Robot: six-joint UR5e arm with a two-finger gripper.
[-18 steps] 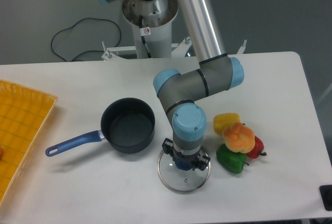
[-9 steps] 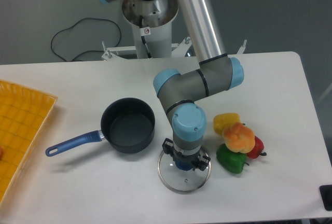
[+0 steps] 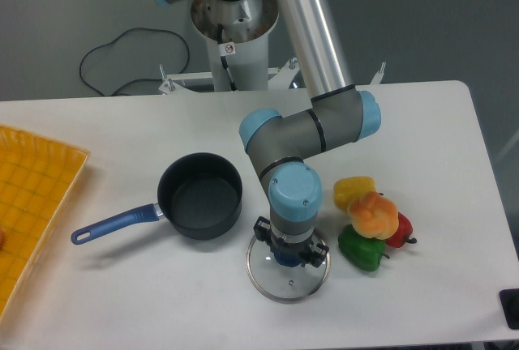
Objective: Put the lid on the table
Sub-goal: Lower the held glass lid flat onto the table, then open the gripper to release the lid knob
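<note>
The lid (image 3: 289,279), clear glass with a metal rim and a small vent hole, lies flat on the white table (image 3: 422,131) just right of the saucepan. Its blue knob (image 3: 285,258) shows under my wrist. My gripper (image 3: 288,254) points straight down over the knob, with its fingers (image 3: 259,229) spread to either side of it. The jaws look open around the knob; the wrist hides the fingertips.
The dark saucepan (image 3: 200,195) with a blue handle (image 3: 113,225) stands left of the lid, empty. Yellow, orange, green and red peppers (image 3: 371,222) lie close on the right. A yellow-orange gridded tray (image 3: 32,196) sits at the left edge.
</note>
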